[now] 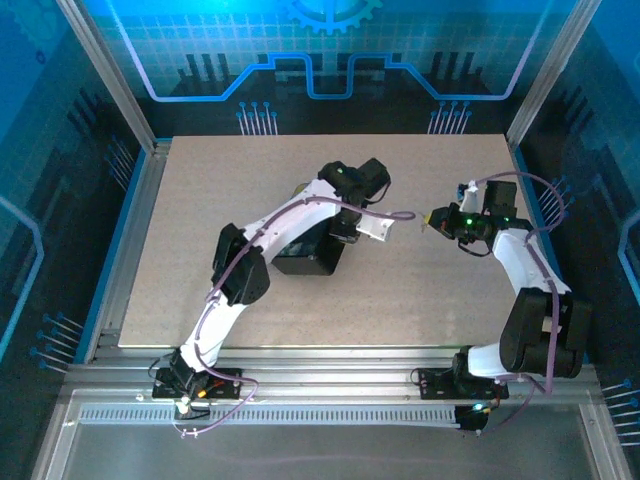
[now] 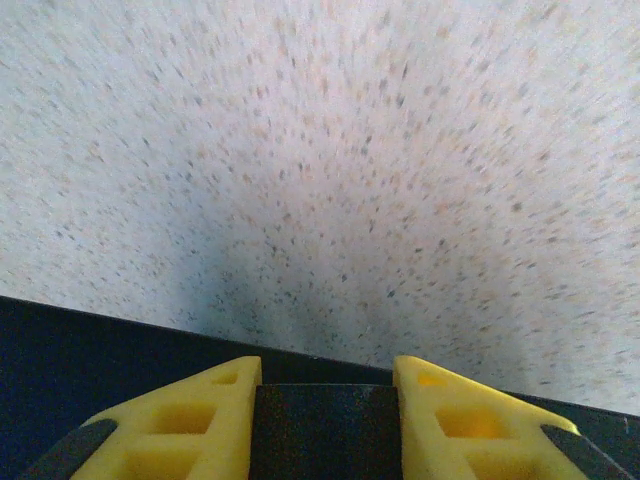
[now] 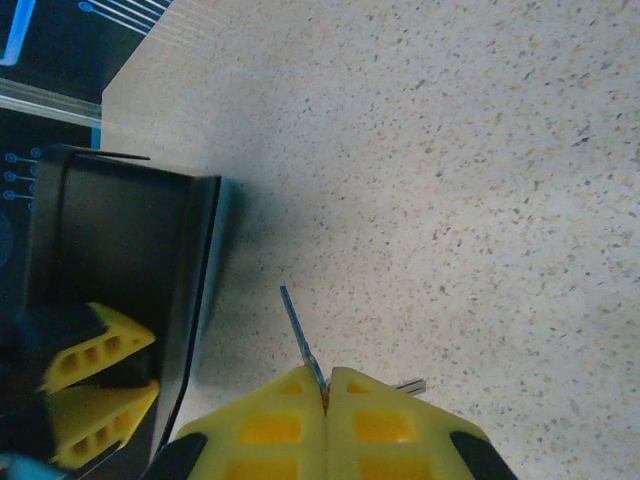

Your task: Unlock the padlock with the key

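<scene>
We see the key (image 3: 300, 335) pinched in the clenched right gripper (image 3: 326, 385), its thin blade jutting ahead of the fingertips over the speckled table (image 3: 450, 150). To that gripper's left stands the dark box (image 3: 120, 260), whose wall the left gripper (image 2: 326, 375) clamps (yellow fingers either side).

One key (image 3: 297, 324), one box (image 1: 304, 259) (black)

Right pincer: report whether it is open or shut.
Shut. The right pincer has its yellow fingers pressed together on a thin key, blade sticking out ahead.
</scene>
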Robot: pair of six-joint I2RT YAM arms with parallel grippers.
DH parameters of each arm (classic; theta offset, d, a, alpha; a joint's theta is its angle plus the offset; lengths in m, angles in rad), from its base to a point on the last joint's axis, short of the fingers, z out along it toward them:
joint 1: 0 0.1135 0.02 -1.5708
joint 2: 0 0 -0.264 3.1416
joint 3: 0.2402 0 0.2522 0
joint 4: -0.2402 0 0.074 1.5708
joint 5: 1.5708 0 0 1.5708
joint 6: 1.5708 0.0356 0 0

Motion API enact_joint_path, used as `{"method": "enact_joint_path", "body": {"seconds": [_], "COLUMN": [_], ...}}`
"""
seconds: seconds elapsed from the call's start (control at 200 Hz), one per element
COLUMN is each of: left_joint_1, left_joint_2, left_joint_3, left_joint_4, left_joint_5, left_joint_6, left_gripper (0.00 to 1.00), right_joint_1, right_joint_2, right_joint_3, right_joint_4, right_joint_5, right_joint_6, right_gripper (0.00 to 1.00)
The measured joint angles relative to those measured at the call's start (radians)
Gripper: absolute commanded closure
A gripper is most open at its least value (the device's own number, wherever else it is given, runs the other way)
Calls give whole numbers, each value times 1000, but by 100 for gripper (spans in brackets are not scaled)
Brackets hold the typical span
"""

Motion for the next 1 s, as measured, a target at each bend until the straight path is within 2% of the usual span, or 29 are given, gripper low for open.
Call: {"method": "enact_joint_path", "body": {"seconds": [0.26,0.445,0.635,0.74,1.001], "left_joint_1": [80,183,274,309,375], "left_joint_2": [-124,-275,-380,-411,-481], "left_joint_3": [-36,-240,-493,-599,-743], "left_joint_4": [8,88,241,346,551], "left_joint_5": [250,430,599,657,742], "left_joint_6": [-48,-103,-172,-197,-262], "left_gripper": [85,85,85,85,86], "right_joint_1": [55,124,177,217,327], "right_joint_2": [-52,-80,-111,-114,-83], "right_joint_3": [42,72,119,154,201], "right_joint_4": [-101,-191,-275,-306,-317], "right_joint_5": [12,23,39,61,118], "right_joint_6": [-20,-31,-34,-37,-18], "right_gripper": [97,97,97,97,97]}}
